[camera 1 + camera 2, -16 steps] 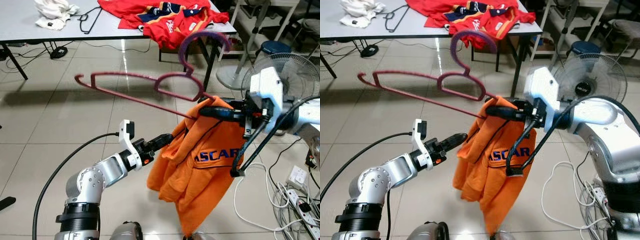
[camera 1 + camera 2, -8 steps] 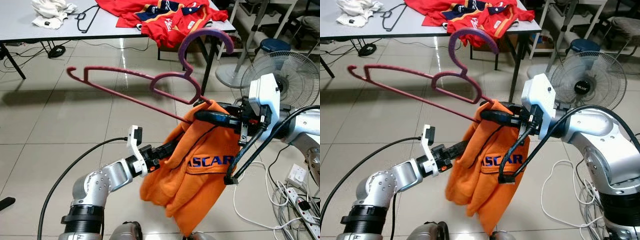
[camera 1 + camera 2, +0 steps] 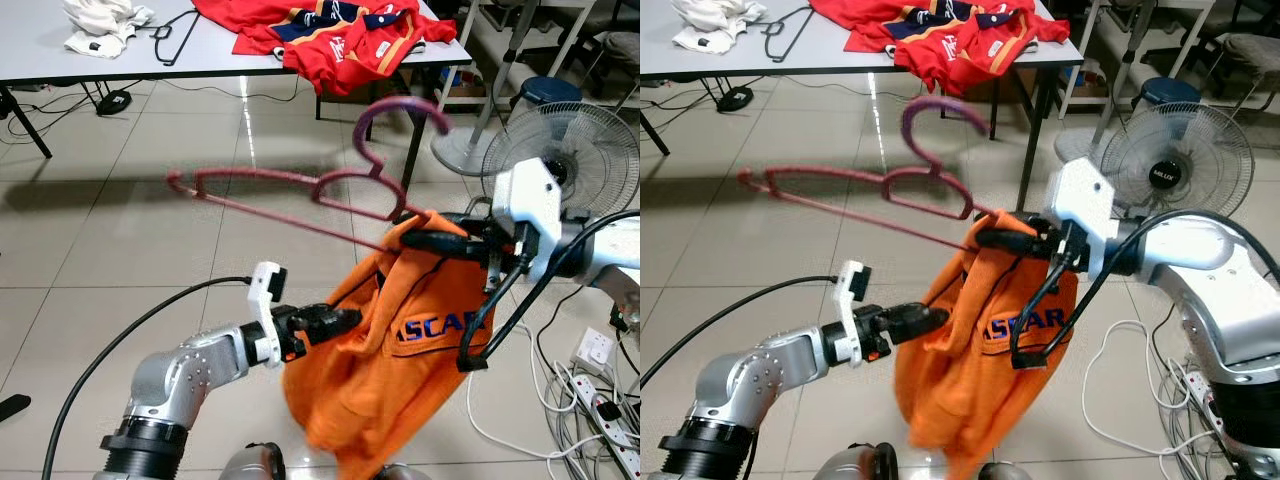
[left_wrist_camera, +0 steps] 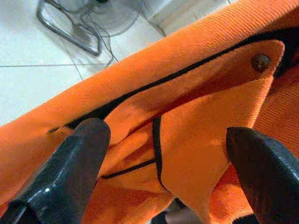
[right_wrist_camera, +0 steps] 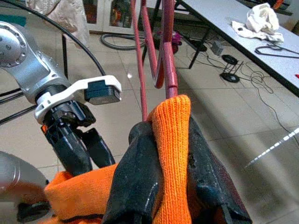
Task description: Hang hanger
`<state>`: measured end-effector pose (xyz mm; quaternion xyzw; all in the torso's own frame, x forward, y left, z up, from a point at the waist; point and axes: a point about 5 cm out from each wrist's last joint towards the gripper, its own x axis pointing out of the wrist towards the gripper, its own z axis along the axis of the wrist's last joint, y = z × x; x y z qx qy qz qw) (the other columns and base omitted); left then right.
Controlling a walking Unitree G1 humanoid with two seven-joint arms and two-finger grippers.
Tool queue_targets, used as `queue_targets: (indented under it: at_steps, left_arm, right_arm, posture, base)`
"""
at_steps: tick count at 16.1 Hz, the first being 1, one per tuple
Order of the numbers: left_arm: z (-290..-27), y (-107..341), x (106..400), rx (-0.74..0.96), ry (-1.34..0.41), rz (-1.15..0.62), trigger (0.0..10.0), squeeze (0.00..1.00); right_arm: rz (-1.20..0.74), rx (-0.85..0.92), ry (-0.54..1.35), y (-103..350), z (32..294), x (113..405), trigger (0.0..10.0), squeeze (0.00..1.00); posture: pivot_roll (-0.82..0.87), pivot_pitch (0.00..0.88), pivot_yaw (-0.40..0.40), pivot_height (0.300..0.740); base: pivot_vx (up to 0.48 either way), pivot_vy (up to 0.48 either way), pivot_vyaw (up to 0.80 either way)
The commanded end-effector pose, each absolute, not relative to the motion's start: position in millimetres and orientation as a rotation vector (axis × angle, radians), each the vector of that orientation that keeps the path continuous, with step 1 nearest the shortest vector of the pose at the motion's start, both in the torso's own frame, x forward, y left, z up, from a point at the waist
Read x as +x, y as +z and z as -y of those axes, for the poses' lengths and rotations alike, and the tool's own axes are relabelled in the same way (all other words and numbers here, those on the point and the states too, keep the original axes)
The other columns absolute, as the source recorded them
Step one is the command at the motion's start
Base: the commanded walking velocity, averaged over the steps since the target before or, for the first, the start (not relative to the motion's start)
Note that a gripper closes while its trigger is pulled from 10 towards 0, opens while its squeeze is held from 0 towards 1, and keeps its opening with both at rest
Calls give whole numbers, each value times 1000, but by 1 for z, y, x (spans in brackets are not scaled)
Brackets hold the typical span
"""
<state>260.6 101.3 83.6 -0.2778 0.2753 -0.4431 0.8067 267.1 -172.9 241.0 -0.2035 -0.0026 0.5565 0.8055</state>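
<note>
Right gripper (image 3: 425, 240) clenched on orange shirt (image 3: 400, 340) and maroon hanger (image 3: 300, 195), held midair. Left gripper (image 3: 335, 320) released, fingers spread against the shirt's fabric.

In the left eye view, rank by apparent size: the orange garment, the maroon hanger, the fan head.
1. orange garment
2. maroon hanger, long but thin
3. fan head, farther off, so its true size is unsure

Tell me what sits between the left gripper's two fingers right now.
Orange shirt fabric with black piping fills the gap between the open left gripper fingers in the left wrist view; whether they touch it is unclear.
</note>
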Motion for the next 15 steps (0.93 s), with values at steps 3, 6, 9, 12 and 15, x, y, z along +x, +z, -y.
queue_targets:
  at_steps: [3, 6, 9, 12, 15]
  left_arm:
    - [-88, 80, 255, -548, -977, -594, 10000, 0]
    - [-86, 84, 255, -648, -974, -563, 10000, 0]
    - [-102, 92, 262, -841, -929, -496, 10000, 894]
    - [-94, 91, 254, -771, -980, -531, 10000, 1000]
    - [-88, 76, 252, -686, -936, -603, 10000, 1000]
  right_arm:
    - [52, -474, 1203, 252, 172, 268, 10000, 0]
    - [56, -475, 1209, 251, 172, 269, 10000, 0]
    - [55, -470, 1210, 251, 172, 269, 10000, 0]
    - [58, -470, 1216, 252, 172, 270, 10000, 0]
    - [65, -473, 1224, 254, 170, 271, 10000, 0]
  posture:
    - [-108, 122, 17, 740]
    - [-109, 122, 16, 740]
    - [-108, 121, 17, 740]
    - [-107, 117, 12, 740]
    - [-111, 114, 7, 740]
  base:
    - [0, 0, 0]
    - [0, 0, 0]
    - [0, 0, 0]
    - [0, 0, 0]
    - [0, 0, 0]
